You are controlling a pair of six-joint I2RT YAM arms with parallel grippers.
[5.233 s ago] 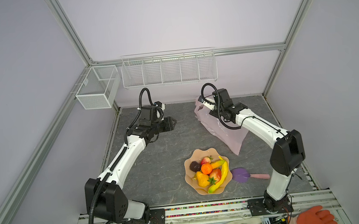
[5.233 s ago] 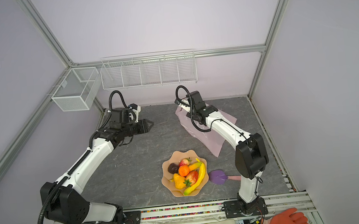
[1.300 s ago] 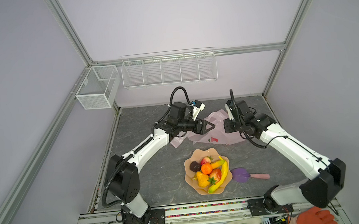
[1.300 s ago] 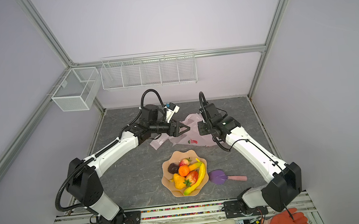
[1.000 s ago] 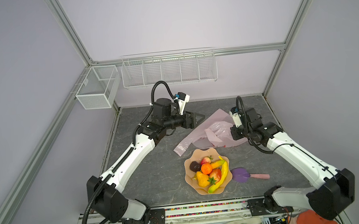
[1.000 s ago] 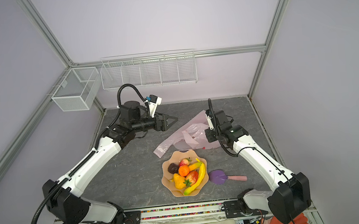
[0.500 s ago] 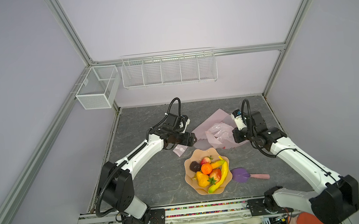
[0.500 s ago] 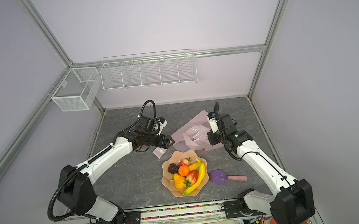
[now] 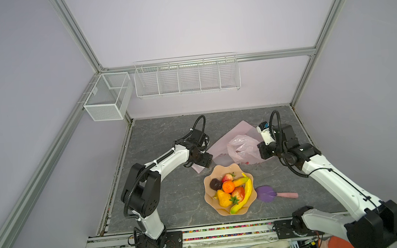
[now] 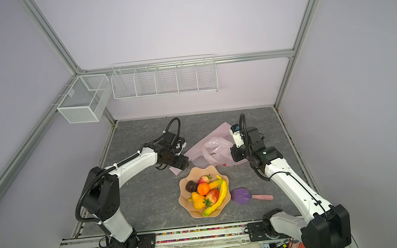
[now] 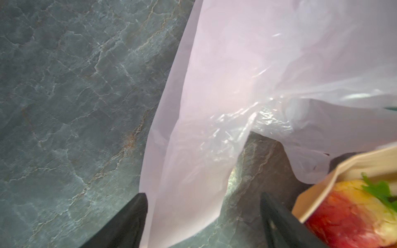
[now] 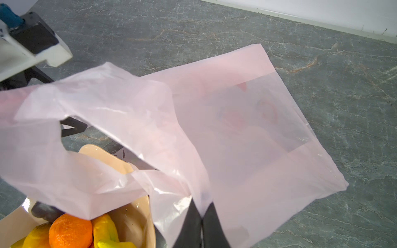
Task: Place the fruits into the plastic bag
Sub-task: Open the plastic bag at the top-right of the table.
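right gripper (image 12: 202,212) clamps bag (image 12: 247,133); left gripper (image 11: 202,194) gapes empty over its left handle (image 11: 189,163), so centre it before you close.

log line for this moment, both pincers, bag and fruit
left pincer: open, astride bag edge | right pincer: shut on bag | fruit: in bowl | stage: bag prep, no fruit picked

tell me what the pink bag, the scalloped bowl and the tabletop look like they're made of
plastic bag: thin plastic film, glossy and translucent; it crinkles, glints, and shapes show through it.
bowl: probably moulded plastic, smooth peach with a slight sheen; could be glazed ceramic.
tabletop: grey veined stone look, matte; possibly a printed laminate or mat.
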